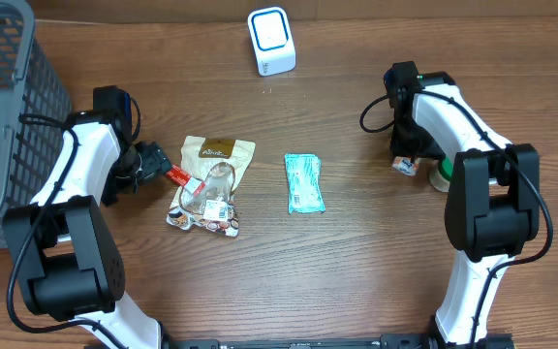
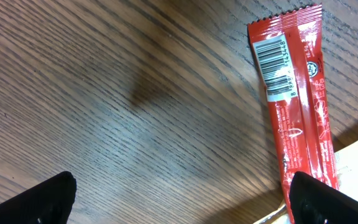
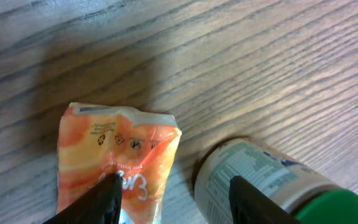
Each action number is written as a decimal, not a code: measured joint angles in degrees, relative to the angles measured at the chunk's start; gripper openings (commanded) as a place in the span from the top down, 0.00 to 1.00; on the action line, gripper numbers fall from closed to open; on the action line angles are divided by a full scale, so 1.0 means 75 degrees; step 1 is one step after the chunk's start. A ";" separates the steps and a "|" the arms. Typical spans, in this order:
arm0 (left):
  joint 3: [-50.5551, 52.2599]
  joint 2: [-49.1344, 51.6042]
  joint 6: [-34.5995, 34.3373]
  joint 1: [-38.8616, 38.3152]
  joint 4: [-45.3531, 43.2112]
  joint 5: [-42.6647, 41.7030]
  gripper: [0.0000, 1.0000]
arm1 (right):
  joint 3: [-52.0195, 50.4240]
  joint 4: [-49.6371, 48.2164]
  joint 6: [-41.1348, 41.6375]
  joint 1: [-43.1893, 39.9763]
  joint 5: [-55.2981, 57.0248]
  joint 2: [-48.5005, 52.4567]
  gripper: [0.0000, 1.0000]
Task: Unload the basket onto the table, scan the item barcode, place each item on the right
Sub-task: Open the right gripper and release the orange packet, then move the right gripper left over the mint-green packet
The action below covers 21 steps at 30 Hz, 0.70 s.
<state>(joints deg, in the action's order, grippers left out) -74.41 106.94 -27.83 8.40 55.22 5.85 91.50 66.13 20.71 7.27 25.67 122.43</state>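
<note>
Left end effector spread wide, empty, low over counter; one finger over the end of the red sachet, barcode face up; reads as pre-grasp; next: centre on sachet, pinch, present barcode to scanner; right end effector spread, pinching nothing, over orange packet beside bottle; barcode shows only in the left wrist view, scanner only overhead.

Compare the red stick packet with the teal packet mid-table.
The red stick packet is narrow; the teal packet is much wider. The red one lies slanted against the pile of pouches; the teal one lies alone. The red one shows a barcode; none shows on the teal one. The teal one lies flat on the table, the red one partly on a pouch, both unheld.
</note>
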 measured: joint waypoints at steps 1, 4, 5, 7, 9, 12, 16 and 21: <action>0.0000 0.0000 0.0000 0.0000 0.0003 0.0000 0.01 | 0.0085 0.0111 0.0003 0.0009 -0.0009 0.0000 0.43; 0.0000 0.0000 -0.0003 0.0000 0.0003 0.0000 0.00 | 0.0455 0.0388 0.0000 0.0070 -0.0067 0.0000 0.44; 0.0000 0.0000 0.0000 0.0000 0.0003 0.0000 0.00 | 0.0624 0.0484 0.0003 0.0108 -0.0152 0.0000 0.43; 0.0000 0.0000 -0.0003 0.0000 0.0003 0.0000 0.00 | 0.0886 0.0647 0.0006 0.0198 -0.0391 0.0000 0.44; 0.0000 0.0000 0.0000 0.0000 0.0003 0.0000 0.01 | 0.1000 0.0737 0.0006 0.0265 -0.0775 0.0000 0.46; 0.0000 0.0000 0.0000 0.0000 0.0003 0.0000 0.01 | 0.1011 0.0813 0.0003 0.0364 -0.1582 0.0000 0.53; 0.0000 0.0000 0.0000 0.0000 0.0003 0.0000 0.01 | 0.1011 0.0918 0.0058 0.0548 -0.2783 0.0000 0.62; 0.0000 0.0000 0.0000 0.0000 0.0000 0.0003 0.00 | 0.0831 0.0947 0.0379 0.0991 -0.3500 0.0000 0.62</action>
<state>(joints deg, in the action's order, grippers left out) -74.41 106.94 -27.83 8.40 55.22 5.87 97.73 73.23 23.55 14.70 -0.58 122.43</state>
